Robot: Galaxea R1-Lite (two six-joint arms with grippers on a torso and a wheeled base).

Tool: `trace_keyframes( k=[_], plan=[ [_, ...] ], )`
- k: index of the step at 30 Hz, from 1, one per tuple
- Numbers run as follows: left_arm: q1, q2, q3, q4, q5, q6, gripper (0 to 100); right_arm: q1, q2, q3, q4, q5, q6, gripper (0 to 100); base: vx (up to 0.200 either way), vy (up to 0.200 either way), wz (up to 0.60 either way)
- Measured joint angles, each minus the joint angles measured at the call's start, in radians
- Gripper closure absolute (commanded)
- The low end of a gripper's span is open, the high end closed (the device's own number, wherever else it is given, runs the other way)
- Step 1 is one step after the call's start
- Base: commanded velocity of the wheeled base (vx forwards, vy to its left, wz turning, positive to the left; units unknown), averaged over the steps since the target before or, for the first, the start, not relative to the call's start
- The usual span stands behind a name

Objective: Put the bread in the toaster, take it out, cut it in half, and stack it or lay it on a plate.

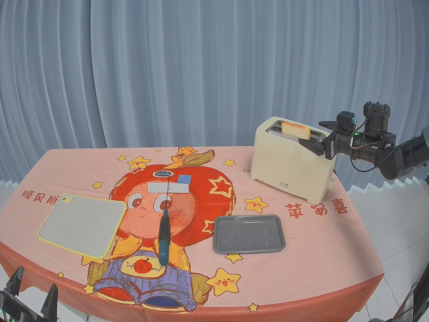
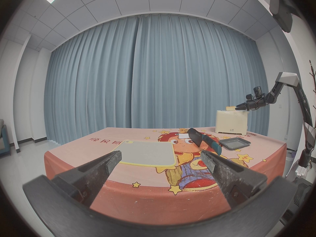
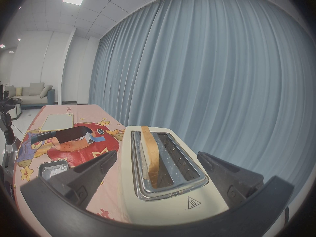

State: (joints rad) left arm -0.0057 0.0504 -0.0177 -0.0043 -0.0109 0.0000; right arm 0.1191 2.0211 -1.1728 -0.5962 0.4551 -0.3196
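Note:
A cream toaster [image 1: 290, 162] stands at the table's far right, with a toasted bread slice [image 1: 296, 130] sticking up from one slot. My right gripper [image 1: 315, 135] hovers open at the toaster's right end, level with its top. In the right wrist view the bread [image 3: 150, 153] stands upright in the toaster [image 3: 164, 195], a finger on either side of the toaster top and clear of the slice. A teal-handled knife [image 1: 164, 233] rests at the table's middle. My left gripper [image 1: 35, 280] is open and holds nothing, below the table's near left edge.
A grey, yellow-rimmed cutting board [image 1: 82, 224] lies at the near left. A grey rectangular tray [image 1: 249, 233] sits in front of the toaster. White and blue cards [image 1: 170, 186] lie by the knife blade. A blue curtain hangs close behind the table.

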Motion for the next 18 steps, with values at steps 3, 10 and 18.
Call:
trace_keyframes(
  k=[3, 10, 18],
  plan=[
    [0.000, 0.000, 0.000, 0.000, 0.000, 0.000, 0, 0.011, 0.010, -0.007, 0.000, 0.003, -0.001, 0, 0.000, 0.000, 0.00],
    [0.000, 0.000, 0.000, 0.000, 0.000, 0.000, 0, 0.029, 0.026, -0.036, -0.002, 0.028, 0.000, 0, 0.000, 0.000, 0.00],
    [0.000, 0.000, 0.000, 0.000, 0.000, 0.000, 0, 0.031, 0.049, -0.069, 0.002, 0.037, 0.005, 0, 0.000, 0.000, 0.00]
  ],
)
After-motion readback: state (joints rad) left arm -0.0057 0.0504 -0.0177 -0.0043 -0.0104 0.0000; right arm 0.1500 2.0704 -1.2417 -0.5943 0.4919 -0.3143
